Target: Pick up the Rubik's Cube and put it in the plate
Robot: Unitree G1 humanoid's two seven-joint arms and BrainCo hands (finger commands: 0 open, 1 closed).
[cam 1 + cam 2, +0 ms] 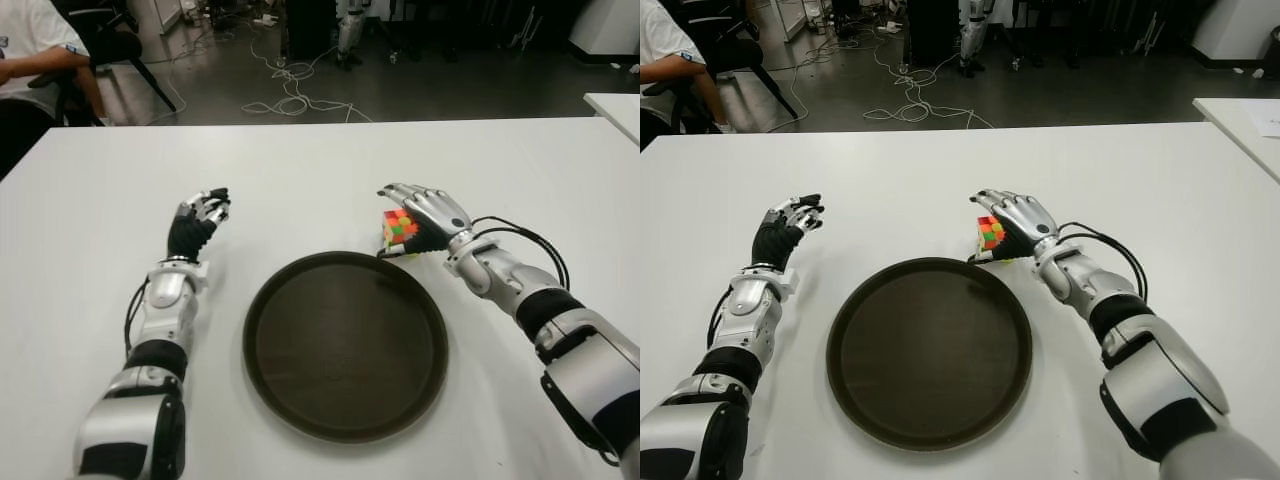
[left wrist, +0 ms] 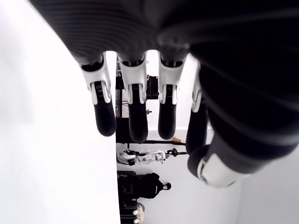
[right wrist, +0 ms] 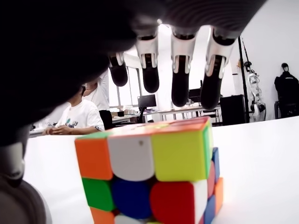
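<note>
- Rubik's Cube (image 1: 399, 231) sits on the tabletop (image 1: 320, 170) just beyond the plate (image 1: 345, 345).
- Right hand (image 1: 425, 215) arches over it, fingers spread, not gripping.
- Close squarely on opposite faces before lifting.
- Left hand (image 1: 200, 215), empty and loosely curled, shows left of the plate.

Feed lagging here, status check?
Right robot hand open over cube, no grip. Left robot hand open, idle left of plate. Cube on table, path clear.

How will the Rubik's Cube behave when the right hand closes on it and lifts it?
The Rubik's Cube looks rigid with flat faces, so probably no rolling. Its glossy tiles may slip under the right hand. Layers might twist if squeezed unevenly.
</note>
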